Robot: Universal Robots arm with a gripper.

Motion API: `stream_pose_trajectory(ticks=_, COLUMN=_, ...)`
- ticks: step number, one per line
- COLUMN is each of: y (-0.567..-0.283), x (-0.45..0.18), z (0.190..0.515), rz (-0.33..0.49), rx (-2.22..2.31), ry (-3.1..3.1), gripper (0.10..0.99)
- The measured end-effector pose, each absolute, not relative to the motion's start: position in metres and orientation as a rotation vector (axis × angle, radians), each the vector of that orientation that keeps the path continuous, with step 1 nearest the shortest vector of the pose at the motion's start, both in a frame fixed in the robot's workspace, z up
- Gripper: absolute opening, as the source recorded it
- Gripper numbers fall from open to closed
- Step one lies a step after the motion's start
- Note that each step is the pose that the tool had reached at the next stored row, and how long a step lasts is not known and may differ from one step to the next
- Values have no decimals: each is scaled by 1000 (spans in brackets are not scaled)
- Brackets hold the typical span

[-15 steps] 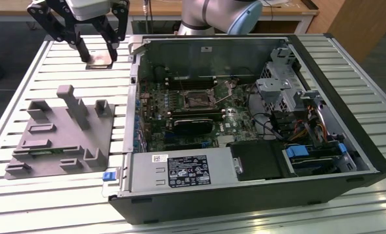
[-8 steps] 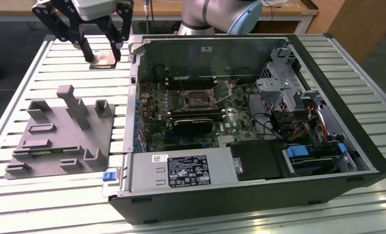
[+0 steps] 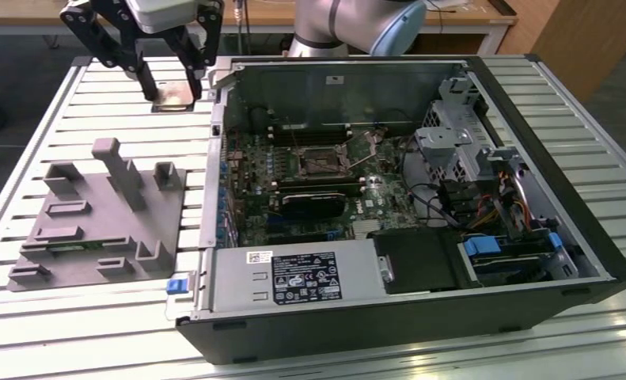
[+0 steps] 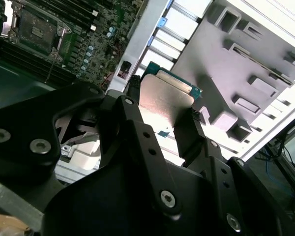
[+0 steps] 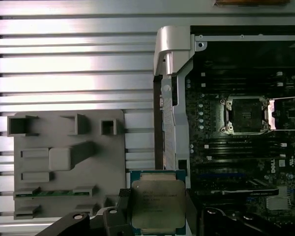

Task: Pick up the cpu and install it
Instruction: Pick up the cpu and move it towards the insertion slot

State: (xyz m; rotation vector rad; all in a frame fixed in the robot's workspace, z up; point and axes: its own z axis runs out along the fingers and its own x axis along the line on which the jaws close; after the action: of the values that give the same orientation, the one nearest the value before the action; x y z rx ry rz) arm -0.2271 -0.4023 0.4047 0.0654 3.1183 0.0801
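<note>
The cpu, a small flat square chip with a silver-grey metal top, sits between my gripper's two black fingers, which are shut on its opposite edges. I hold it above the slatted table at the back, just off the exterior view's left of the open computer case. In both wrist views the cpu shows with a finger pressed on each side. The empty metal-framed socket lies on the green board inside the case, apart from the chip.
A grey block-studded tray lies on the slatted table on the exterior view's left. The case wall stands between gripper and board. Drive bays, cables and a power supply crowd the case.
</note>
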Motion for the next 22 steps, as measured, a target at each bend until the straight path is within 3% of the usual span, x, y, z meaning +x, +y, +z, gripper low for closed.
stream_pose_trajectory(ticks=22, y=-400, x=-198, z=404, rz=80, rx=66, ry=3118, gripper=529)
